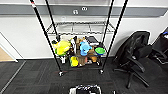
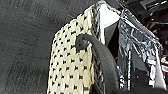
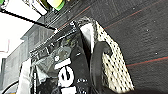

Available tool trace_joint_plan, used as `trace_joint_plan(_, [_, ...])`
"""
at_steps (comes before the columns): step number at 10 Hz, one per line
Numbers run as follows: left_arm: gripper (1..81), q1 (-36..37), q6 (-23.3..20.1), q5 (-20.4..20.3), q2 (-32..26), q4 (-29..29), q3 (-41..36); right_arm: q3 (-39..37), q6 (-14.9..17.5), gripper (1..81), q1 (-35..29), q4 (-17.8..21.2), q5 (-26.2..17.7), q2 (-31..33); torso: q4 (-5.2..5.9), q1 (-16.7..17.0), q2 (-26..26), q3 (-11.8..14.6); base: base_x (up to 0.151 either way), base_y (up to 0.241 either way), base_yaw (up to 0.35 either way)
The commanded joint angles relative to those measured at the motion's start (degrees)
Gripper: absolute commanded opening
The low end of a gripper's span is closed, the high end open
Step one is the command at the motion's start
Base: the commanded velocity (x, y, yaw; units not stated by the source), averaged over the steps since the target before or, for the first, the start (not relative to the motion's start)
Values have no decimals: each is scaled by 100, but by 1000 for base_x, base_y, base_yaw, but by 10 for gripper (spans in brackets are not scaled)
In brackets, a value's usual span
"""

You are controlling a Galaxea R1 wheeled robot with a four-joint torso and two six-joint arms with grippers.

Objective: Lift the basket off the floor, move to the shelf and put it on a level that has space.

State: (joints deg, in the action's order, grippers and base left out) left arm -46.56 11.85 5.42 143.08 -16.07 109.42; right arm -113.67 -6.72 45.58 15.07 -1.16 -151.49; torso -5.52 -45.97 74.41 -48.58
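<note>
At the far left edge of the head view, a patch of tan wood flooring [image 1: 4, 55] shows beyond a white wall. The dark grey ribbed carpet-tile floor [image 1: 32, 77] spreads across the lower half of the frame. In the centre stands the tall black metal wire shelf [image 1: 80, 37] on small casters, its four thin posts rising past the top of the frame. Its flat grey wire-grid level [image 1: 80, 28] sits in the upper middle, bare of goods, and the tier below it is crowded with colourful toys [image 1: 77, 51] in yellow, blue and green. At the bottom centre, just cut by the frame edge, is the small woven beige wicker basket [image 1: 85, 89] with a pale rim and black-and-white things inside. To the right of the shelf a black office chair [image 1: 133, 53] stands on the carpet.

In the left wrist view, the left claw [image 2: 100, 62] has a dark curved finger [image 2: 105, 60] hooked over the basket's [image 2: 71, 62] rim, pressing on the woven wall, clenched on it. In the right wrist view, the right claw [image 3: 96, 67] likewise grips the basket's [image 3: 112, 70] rim, one dark finger [image 3: 96, 62] lying against the weave.
</note>
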Motion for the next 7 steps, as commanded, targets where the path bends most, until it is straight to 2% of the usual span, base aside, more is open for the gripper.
trace_joint_plan(1, [10,634,-7,284,-139,-160,-404,293,-154,10,-624,128,-209,81,0,356,-553,538,0,0,0])
trace_joint_plan(4, [10,634,-7,284,-270,-160,-649,416,-163,10,-571,128,-201,178,0,728,-1115,1098,0,0,0])
trace_joint_plan(7, [10,564,-16,275,-446,-134,-957,873,-163,10,-457,119,-86,546,0,1110,-1694,1674,0,0,0])
